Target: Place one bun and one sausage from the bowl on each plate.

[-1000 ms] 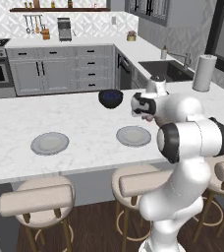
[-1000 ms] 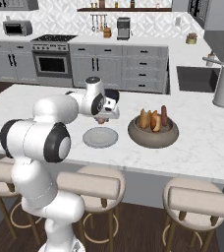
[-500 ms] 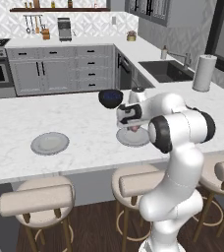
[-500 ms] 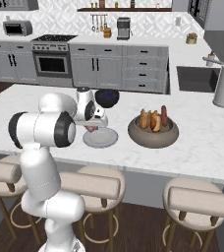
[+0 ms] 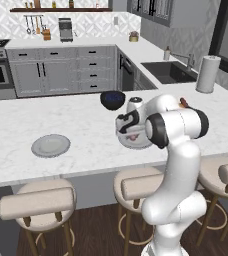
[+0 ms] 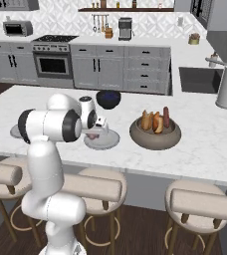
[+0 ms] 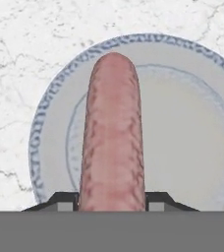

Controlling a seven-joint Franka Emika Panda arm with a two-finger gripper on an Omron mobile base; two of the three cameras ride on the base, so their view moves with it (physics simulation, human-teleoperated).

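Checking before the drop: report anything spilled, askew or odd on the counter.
Nothing stands out. The gripper holds a sausage over the near plate, the other plate lies flat, and the bowl sits upright with its buns and remaining sausage inside.

Reddish-pink sausage (image 7: pixel 113 138) — light-grey plate (image 7: pixel 192 142) with blue-speckled rim, white grey-veined marble counter (image 7: pixel 25 59).

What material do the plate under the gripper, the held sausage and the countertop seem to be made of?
The plate looks like glazed ceramic: light grey, smooth, with a speckled bluish rim. The sausage looks like soft meat: reddish-pink, matte, with a mottled skin. The countertop looks like polished marble or an imitation: white with thin grey veins. Everything is rendered, so this is only appearance.
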